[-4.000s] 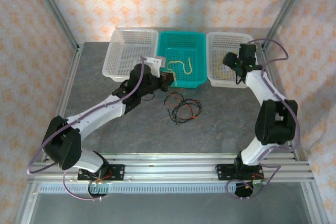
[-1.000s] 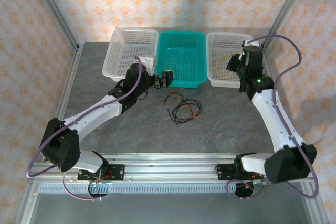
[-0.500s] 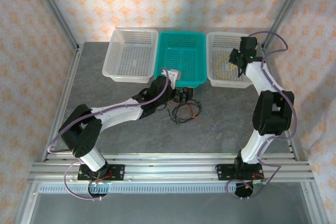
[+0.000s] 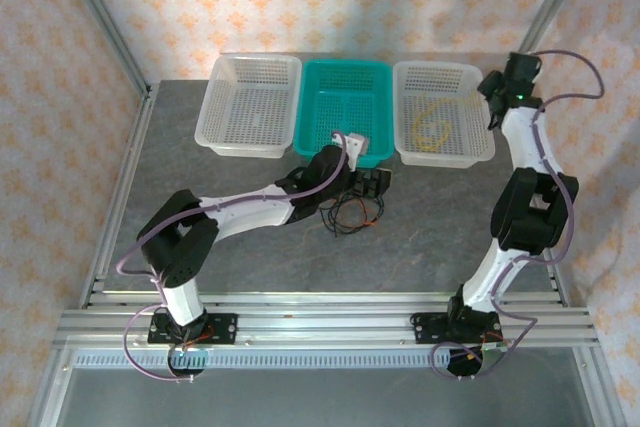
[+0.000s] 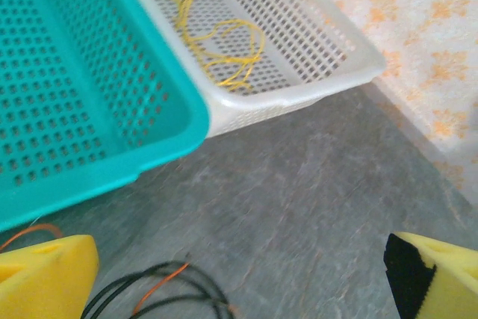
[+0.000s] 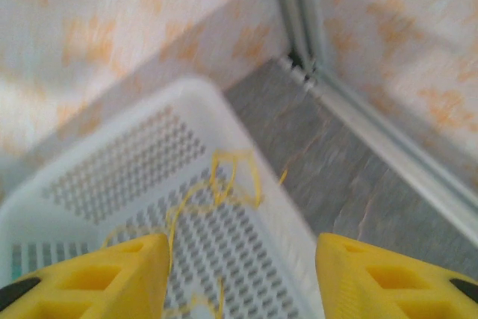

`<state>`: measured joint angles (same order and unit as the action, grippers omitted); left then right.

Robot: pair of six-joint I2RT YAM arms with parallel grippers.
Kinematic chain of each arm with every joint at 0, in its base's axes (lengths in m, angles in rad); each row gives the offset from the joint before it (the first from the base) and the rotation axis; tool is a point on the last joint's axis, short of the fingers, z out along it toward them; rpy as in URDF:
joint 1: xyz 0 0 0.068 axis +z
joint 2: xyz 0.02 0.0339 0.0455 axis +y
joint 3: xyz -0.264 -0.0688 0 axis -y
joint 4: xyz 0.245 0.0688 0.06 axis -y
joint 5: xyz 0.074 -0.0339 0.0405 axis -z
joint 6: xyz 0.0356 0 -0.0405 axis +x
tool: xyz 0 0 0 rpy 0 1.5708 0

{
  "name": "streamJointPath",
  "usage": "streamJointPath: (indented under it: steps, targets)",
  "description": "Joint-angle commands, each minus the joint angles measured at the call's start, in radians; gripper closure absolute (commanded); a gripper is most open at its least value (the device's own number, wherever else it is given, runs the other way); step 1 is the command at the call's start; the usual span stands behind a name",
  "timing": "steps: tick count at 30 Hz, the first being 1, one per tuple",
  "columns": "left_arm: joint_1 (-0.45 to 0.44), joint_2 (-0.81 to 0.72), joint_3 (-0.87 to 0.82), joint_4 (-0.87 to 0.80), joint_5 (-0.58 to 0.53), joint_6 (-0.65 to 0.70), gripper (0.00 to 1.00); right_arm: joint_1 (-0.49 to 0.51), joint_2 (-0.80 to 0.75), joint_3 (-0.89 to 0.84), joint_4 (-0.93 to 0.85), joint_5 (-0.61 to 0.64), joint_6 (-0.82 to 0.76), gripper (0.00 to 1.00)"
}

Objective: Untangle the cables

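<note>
Yellow cable [image 4: 432, 127] lies in the white basket [image 4: 445, 159]; my right gripper [image 6: 239, 263] has pulled back from it, parted and empty. Left gripper [image 5: 240, 274] gapes wide above the tangled cables [image 4: 352, 212]

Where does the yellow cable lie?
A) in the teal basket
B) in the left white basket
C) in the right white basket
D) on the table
C: the top view shows the yellow cable coiled inside the right white basket.
</note>
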<state>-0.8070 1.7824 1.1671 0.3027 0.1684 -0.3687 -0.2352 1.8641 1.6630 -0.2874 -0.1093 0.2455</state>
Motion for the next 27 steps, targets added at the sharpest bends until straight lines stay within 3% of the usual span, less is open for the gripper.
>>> streamJointPath:
  steps: [1,5,8,12,17,27]
  targets:
    - [-0.012,0.023,0.066,-0.005,0.020,0.022,0.01,-0.025,0.075,0.103,-0.006,0.029,0.064,0.50]
    - [-0.025,0.023,0.069,-0.007,0.020,0.024,0.01,-0.052,0.193,0.266,-0.045,-0.002,0.083,0.57]
    - [-0.027,0.013,0.041,-0.003,0.023,0.022,0.01,-0.073,0.325,0.447,-0.099,-0.157,0.092,0.63]
    - [-0.028,-0.014,-0.012,0.015,0.020,0.015,0.01,-0.074,0.461,0.636,-0.174,-0.233,0.086,0.67]
    - [-0.027,-0.028,-0.046,0.018,0.013,0.016,0.01,-0.075,0.496,0.642,-0.190,-0.189,0.101,0.70]
    - [-0.028,-0.022,-0.052,0.010,0.020,0.011,0.01,-0.074,0.459,0.544,-0.118,-0.382,0.114,0.73]
